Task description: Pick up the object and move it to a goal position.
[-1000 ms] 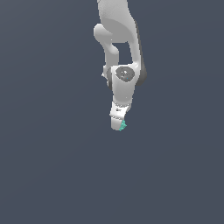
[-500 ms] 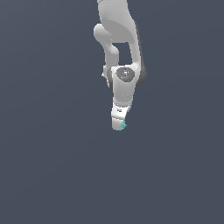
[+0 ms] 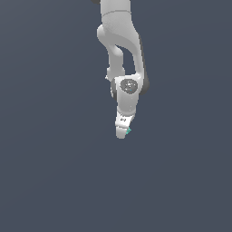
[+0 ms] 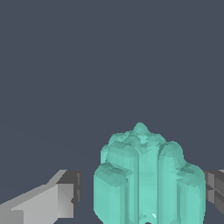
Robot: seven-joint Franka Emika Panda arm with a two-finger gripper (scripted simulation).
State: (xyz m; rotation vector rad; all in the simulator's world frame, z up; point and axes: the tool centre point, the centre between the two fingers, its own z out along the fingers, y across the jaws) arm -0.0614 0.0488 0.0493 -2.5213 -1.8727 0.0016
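The object (image 4: 148,179) is a teal-green bumpy lump that fills the lower part of the wrist view. It stands between my two grey fingers. One finger (image 4: 65,197) shows a narrow gap to the lump. The other finger (image 4: 214,186) sits right against its side. In the exterior view the white gripper (image 3: 122,132) points down from the arm. Only a teal sliver of the object (image 3: 129,131) peeks out at the fingertips on the exterior view's right. The jaws stand apart around the lump, not pressed on both sides.
The white arm (image 3: 120,41) comes down from the top of the exterior view. Around it lies a plain dark grey-blue ground (image 3: 54,172) with no other objects or edges in sight.
The gripper has sunk visibly; the arm's pose has changed, with its wrist joint lower. The teal sliver stays at the fingertips.
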